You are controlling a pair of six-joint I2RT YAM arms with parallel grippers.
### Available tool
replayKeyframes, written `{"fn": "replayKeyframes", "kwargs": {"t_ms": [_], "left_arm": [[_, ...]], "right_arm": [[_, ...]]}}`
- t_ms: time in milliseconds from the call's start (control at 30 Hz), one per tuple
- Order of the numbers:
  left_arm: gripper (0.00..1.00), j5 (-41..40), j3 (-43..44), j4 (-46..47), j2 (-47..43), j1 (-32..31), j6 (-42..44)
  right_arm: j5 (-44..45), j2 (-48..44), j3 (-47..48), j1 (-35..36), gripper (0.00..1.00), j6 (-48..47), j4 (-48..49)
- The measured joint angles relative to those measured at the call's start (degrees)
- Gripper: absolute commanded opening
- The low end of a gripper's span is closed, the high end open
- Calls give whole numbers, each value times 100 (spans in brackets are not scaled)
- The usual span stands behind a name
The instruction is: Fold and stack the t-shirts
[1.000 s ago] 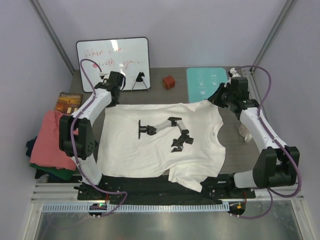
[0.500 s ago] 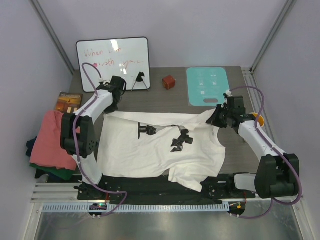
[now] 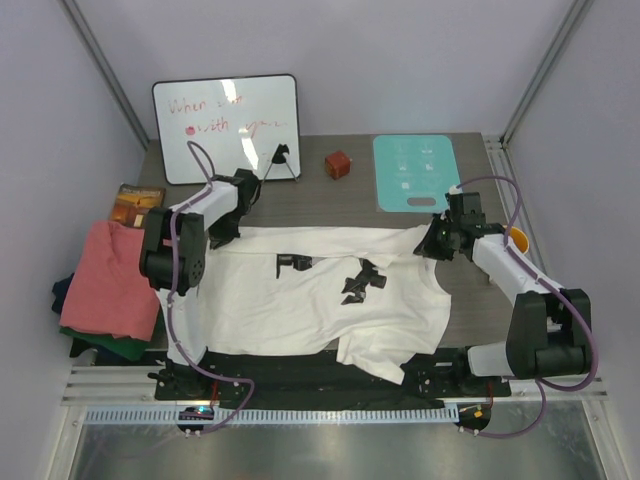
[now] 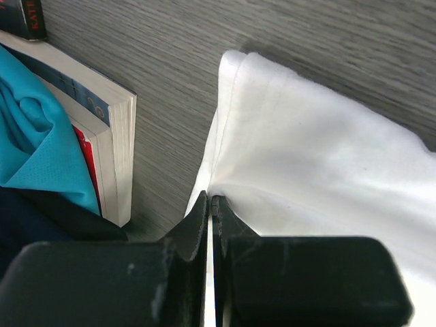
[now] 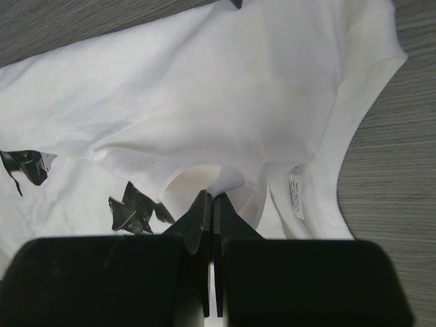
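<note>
A grey wood-grain desk [image 3: 340,195] carries a large white cloth t-shirt [image 3: 300,305] with a black print. It lies across the middle, reaching the near edge, its far part doubled over. At the desk's left edge a salmon-pink t-shirt [image 3: 105,285] tops a dark green shirt [image 3: 110,345] and a navy shirt [image 3: 62,292]. The left claw [image 4: 211,199] pinches the white shirt's far-left corner. The right claw [image 5: 211,196] pinches cloth beside its collar.

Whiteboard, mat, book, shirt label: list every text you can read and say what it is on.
"When" and "with": red handwriting on the whiteboard; other words too faint.
Teal mat: white marks, too small to read.
Dark book spine: letters cropped, unreadable.
Neck label of the white t-shirt: print too small.
</note>
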Motion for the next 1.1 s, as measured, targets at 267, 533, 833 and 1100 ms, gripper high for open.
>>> {"fn": "replayKeyframes", "kwargs": {"t_ms": [267, 533, 833, 1100], "left_arm": [[4, -129, 22, -175, 136, 0, -22], [0, -321, 144, -352, 284, 0, -35], [0, -476, 151, -247, 186, 0, -17], [0, -520, 151, -98, -367, 0, 33]], "right_arm": [[-9, -2, 63, 0, 1, 42, -68], [-50, 0, 136, 0, 1, 79, -219], [61, -13, 573, 0, 1, 83, -323], [129, -101, 774, 0, 1, 81, -398]]}}
